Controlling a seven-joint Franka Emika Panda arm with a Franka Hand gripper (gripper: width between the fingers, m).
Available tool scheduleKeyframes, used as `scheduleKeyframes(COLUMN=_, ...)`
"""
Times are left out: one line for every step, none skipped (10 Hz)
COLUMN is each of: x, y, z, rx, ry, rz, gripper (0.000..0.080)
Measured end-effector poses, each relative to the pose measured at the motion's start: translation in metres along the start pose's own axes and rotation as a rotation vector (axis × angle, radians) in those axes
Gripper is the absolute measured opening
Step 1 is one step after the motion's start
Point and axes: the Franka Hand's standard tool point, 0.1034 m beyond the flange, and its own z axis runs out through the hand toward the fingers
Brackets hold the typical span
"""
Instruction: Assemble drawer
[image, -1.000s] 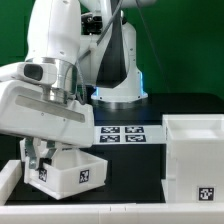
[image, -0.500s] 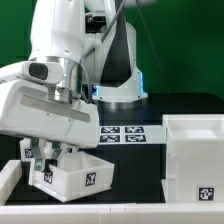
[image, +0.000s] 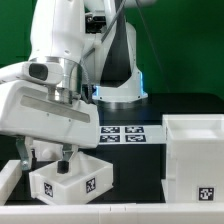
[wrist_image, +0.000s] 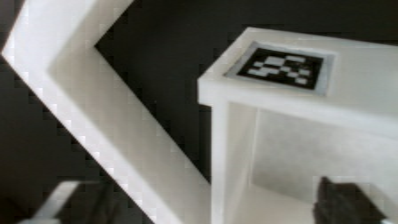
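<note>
Change: our gripper (image: 43, 153), clamped on the tray (image: 78, 176) a moment ago, now stands wide.
Tray: let go, by the table's (image: 135, 172) near edge, exterior view's left.
Meaning: we judge insertion into the casing (image: 195, 155) still ahead.

You see a white tray (wrist_image: 302, 150), its square tag (wrist_image: 285, 68) at the gripper's (wrist_image: 214, 203) twelve o'clock, one wall between spread fingers (wrist_image: 75, 205), white angled strip (wrist_image: 71, 90) at ten o'clock, black table (wrist_image: 164, 48) beneath.

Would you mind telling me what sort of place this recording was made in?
Most likely a robotics lab test cell: a plain green backdrop, a black table carrying a marker board, and a white robot arm working over it.
</note>
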Motion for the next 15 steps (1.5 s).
scheduleKeyframes(x=0.000, y=0.004, z=0.000, rx=0.008, ry=-0.005, rz=-0.123, gripper=0.0620)
scheduleKeyframes(x=-0.002, y=0.006, z=0.001, rx=0.047, ry=-0.036, rz=-0.142, gripper=0.0620)
scheduleKeyframes(x=0.000, y=0.012, z=-0.003, rx=0.081, ry=-0.065, rz=-0.139, gripper=0.0644)
scheduleKeyframes(x=0.001, y=0.016, z=-0.008, rx=0.103, ry=-0.086, rz=-0.142, gripper=0.0648)
scheduleKeyframes(x=0.006, y=0.017, z=-0.010, rx=0.103, ry=-0.085, rz=-0.149, gripper=0.0648)
scheduleKeyframes(x=0.004, y=0.016, z=-0.009, rx=0.106, ry=-0.086, rz=-0.149, gripper=0.0649)
scheduleKeyframes(x=0.002, y=0.015, z=-0.008, rx=0.113, ry=-0.093, rz=-0.149, gripper=0.0649)
scheduleKeyframes(x=0.002, y=0.014, z=-0.008, rx=0.120, ry=-0.097, rz=-0.150, gripper=0.0649)
scheduleKeyframes(x=-0.007, y=0.011, z=-0.005, rx=0.203, ry=-0.157, rz=-0.157, gripper=0.0649)
scheduleKeyframes(x=-0.009, y=0.018, z=-0.006, rx=0.288, ry=-0.210, rz=-0.149, gripper=0.0649)
scheduleKeyframes(x=-0.007, y=0.022, z=-0.005, rx=0.344, ry=-0.231, rz=-0.137, gripper=0.0649)
scheduleKeyframes(x=-0.005, y=0.025, z=-0.004, rx=0.383, ry=-0.243, rz=-0.121, gripper=0.0649)
scheduleKeyframes(x=0.000, y=0.026, z=-0.003, rx=0.372, ry=-0.235, rz=-0.124, gripper=0.0649)
scheduleKeyframes(x=0.003, y=0.025, z=-0.002, rx=0.370, ry=-0.232, rz=-0.127, gripper=0.0649)
scheduleKeyframes(x=0.002, y=0.025, z=-0.002, rx=0.370, ry=-0.232, rz=-0.127, gripper=0.0649)
